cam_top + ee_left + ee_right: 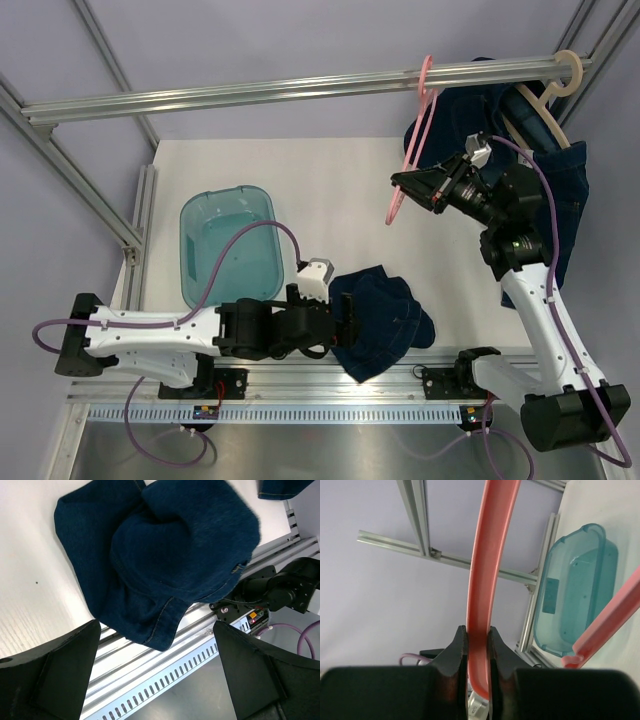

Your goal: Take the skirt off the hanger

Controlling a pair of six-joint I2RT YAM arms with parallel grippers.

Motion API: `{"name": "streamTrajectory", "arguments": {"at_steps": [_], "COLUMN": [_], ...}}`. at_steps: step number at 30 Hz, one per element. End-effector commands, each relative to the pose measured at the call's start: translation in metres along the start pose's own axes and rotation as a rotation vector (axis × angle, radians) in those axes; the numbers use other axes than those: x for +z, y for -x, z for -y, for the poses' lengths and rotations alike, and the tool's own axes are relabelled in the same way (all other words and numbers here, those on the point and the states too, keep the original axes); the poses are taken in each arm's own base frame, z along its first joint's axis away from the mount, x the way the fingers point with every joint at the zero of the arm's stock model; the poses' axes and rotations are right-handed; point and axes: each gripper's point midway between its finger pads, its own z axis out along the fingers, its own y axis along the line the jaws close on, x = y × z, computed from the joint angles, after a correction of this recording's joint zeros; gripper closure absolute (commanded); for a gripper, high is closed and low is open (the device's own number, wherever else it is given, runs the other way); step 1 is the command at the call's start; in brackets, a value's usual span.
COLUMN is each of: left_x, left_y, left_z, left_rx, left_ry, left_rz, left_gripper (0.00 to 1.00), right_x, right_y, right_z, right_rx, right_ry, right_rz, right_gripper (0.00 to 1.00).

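Skirt: crumpled on surface at 5 o'clock, hem overhanging the edge.
Left end effector: spread wide, not touching skirt.
Right end effector: pinching pink hanger; upper end cut off.

Dark denim skirt crumpled at table edge; pink hanger hooked on rail.

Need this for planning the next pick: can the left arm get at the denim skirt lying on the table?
Probably yes. The left gripper sits open at the edge of the skirt, with nothing between them; the right gripper is off to the side, clamped on the pink hanger.
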Motion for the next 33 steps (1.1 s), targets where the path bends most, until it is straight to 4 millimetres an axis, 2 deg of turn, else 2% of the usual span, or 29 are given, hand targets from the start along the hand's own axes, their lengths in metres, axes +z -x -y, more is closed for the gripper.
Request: {"name": "streamTrajectory", "arguments": {"at_steps": [1, 3, 8, 11, 12, 14, 15, 24, 28, 31, 33], "left_x": [0.007, 0.009, 0.016, 0.019, 0.02, 0.022, 0.022, 0.027, 0.029, 0.031, 0.032], "left_y": [0.0, -0.005, -0.016, -0.02, -0.02, -0.025, -0.024, -0.035, -0.038, -0.039, -0.039], "left_z": [0.003, 0.004, 0.005, 0.009, 0.01, 0.012, 0.015, 0.019, 0.023, 0.023, 0.019], "left_rx": [-0.076, -0.075, -0.078, -0.075, -0.074, -0.068, -0.068, -0.056, -0.054, -0.048, -0.045], "left_ry": [0.001, -0.001, -0.003, -0.012, -0.015, -0.018, -0.027, -0.066, -0.077, -0.068, -0.045], "left_rz": [0.026, 0.012, -0.019, -0.03, -0.032, -0.049, -0.05, -0.071, -0.079, -0.079, -0.078], "left_gripper": [0.01, 0.01, 0.01, 0.01, 0.01, 0.01, 0.01, 0.01, 0.01, 0.01, 0.01], "right_x": [-0.008, -0.011, -0.01, -0.011, -0.013, -0.014, -0.017, -0.019, -0.019, -0.023, -0.028], "right_y": [0.005, 0.012, 0.009, 0.014, 0.02, 0.02, 0.032, 0.025, 0.027, 0.019, 0.013], "right_z": [-0.008, -0.005, 0.0, 0.003, 0.007, 0.007, 0.013, 0.021, 0.032, 0.043, 0.048], "right_rx": [0.077, 0.103, 0.165, 0.175, 0.184, 0.203, 0.21, 0.182, 0.177, 0.184, 0.164], "right_ry": [0.074, 0.071, 0.045, 0.039, 0.03, 0.028, 0.019, 0.044, 0.017, -0.032, -0.068], "right_rz": [-0.028, -0.019, -0.075, -0.072, -0.06, -0.08, -0.056, -0.283, -0.27, -0.261, -0.248], "right_gripper": [1.0, 1.0, 1.0, 0.96, 0.96, 0.99, 1.0, 1.0, 1.0, 0.93, 0.78]}}
